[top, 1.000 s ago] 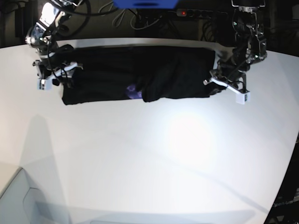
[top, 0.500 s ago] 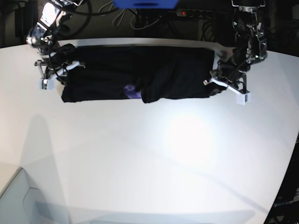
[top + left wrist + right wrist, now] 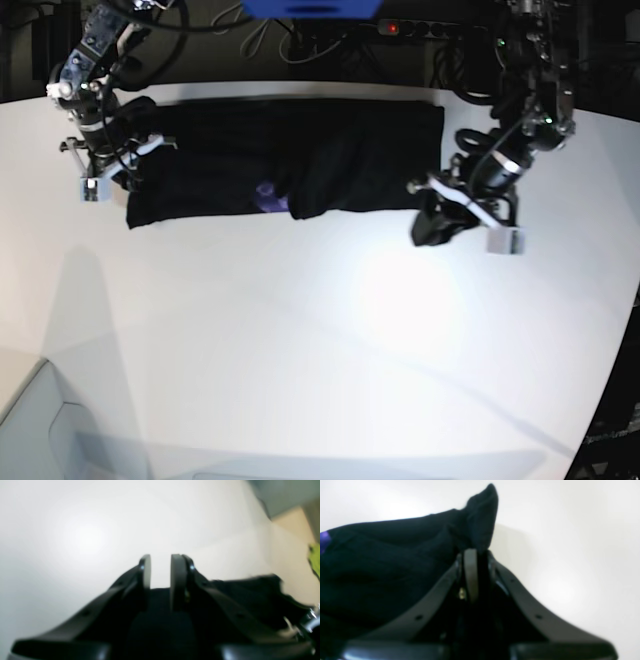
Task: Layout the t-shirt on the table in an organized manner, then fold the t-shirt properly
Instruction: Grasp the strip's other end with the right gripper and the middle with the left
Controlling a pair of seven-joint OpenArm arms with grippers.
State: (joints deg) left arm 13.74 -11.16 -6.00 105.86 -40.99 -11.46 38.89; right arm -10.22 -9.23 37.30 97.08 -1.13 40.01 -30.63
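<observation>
Along the upper part of the base view, on the tabletop: shirt folded into a band, not finished; right hand pinching its corner, left hand empty above the table, fingers slightly parted.

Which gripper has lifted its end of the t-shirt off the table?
The right gripper, on the base view's left: it holds its end of the t-shirt off the table. The left gripper holds no cloth.

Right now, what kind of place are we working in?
Probably a robotics lab bench: a large bare white table, a power strip with cables along its far edge, and only a black t-shirt laid out.
</observation>
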